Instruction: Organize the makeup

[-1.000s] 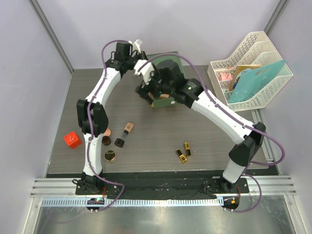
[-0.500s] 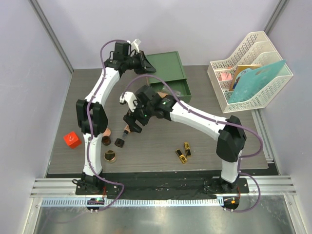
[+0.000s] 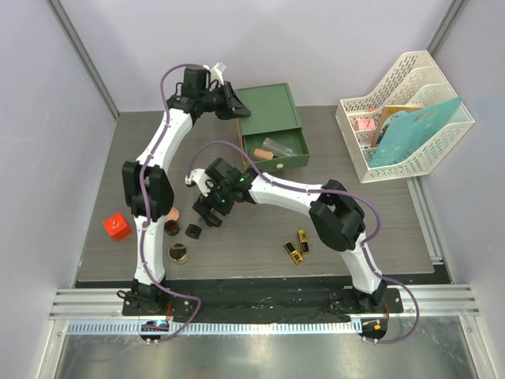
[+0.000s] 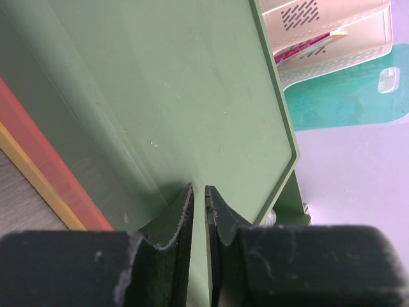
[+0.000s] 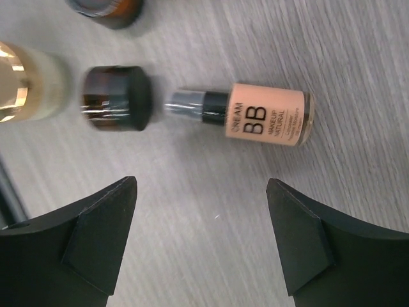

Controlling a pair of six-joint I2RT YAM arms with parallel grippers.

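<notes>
Beside the BB bottle [image 5: 268, 118] lies 1 dark jar [image 5: 115, 97].

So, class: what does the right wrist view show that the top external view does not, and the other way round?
Only the right wrist view: the BB cream lettering on the peach bottle, ahead of the open right end effector. Only the top external view: the green drawer box, red cube, lipsticks and white rack. Both: the grey table and the black-capped jar.
</notes>
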